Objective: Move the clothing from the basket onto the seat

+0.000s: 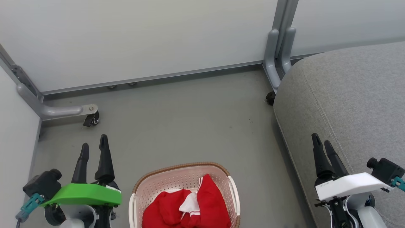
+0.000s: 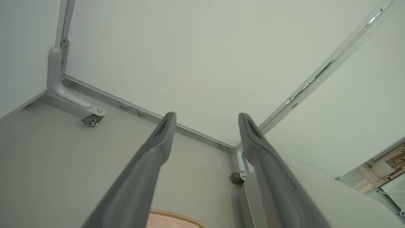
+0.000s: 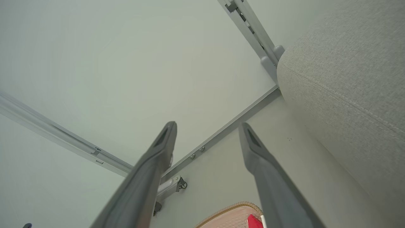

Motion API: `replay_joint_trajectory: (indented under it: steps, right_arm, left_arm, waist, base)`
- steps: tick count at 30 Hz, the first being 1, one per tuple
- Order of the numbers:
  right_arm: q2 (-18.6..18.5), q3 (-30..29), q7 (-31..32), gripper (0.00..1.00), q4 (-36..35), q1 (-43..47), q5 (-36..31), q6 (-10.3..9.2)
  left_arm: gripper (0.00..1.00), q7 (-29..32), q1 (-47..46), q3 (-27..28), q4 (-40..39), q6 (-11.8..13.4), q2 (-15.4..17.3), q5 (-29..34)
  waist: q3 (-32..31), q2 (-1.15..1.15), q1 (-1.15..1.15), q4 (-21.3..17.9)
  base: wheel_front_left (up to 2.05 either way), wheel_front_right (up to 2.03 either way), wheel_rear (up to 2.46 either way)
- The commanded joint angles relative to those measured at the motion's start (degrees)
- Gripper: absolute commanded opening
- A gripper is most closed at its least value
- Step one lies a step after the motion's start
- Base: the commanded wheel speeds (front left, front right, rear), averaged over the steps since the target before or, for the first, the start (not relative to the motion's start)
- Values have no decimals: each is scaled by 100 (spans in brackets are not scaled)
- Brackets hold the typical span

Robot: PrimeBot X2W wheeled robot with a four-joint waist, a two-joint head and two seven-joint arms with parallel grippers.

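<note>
The red clothing (image 1: pixel 186 205), with a white collar showing, lies bunched in the cream perforated basket (image 1: pixel 164 182) with a brown rim, on the floor at the bottom centre of the head view. The large grey seat (image 1: pixel 348 95) fills the right side. My left gripper (image 1: pixel 94 146) hovers left of the basket, open and empty. My right gripper (image 1: pixel 321 142) hangs over the seat's front edge, open and empty. In the left wrist view my left gripper (image 2: pixel 207 115) points toward the wall, with the basket rim (image 2: pixel 174 217) below. The right wrist view has my right gripper (image 3: pixel 207 125), the seat (image 3: pixel 348 79) and a bit of clothing (image 3: pixel 254 221).
Pale partition walls close off the far side and the left. A grey metal bracket with a caster (image 1: pixel 90 118) stands on the floor at left, and a grey post foot (image 1: pixel 275 63) stands by the seat's far corner. Grey floor lies between basket and wall.
</note>
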Motion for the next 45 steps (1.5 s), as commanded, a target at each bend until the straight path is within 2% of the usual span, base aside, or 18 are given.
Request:
replay_joint_trajectory:
  steps: [1,16,28,45]
  right_arm:
    - [-42,20,-64,100,-33,-116,-208,3]
    - [-51,123,-297,100,-116,-79,-1250,3]
    - [-57,183,-466,100,-159,-123,-1953,3]
    - [-65,249,-674,100,-172,-147,-2791,3]
  left_arm:
    - [100,-63,-132,-33,-47,22,44,246]
    - [100,-295,-69,-306,-12,165,128,1404]
    - [100,-459,-128,-470,-73,294,192,2075]
    - [100,-669,-147,-604,-162,354,225,2859]
  waist:
    - [-6,24,0,6]
    - [-6,30,0,60]
    - [24,35,0,86]
    - [47,42,0,137]
  base:
    - [0,0,0]
    - [0,0,0]
    - [0,0,0]
    - [0,0,0]
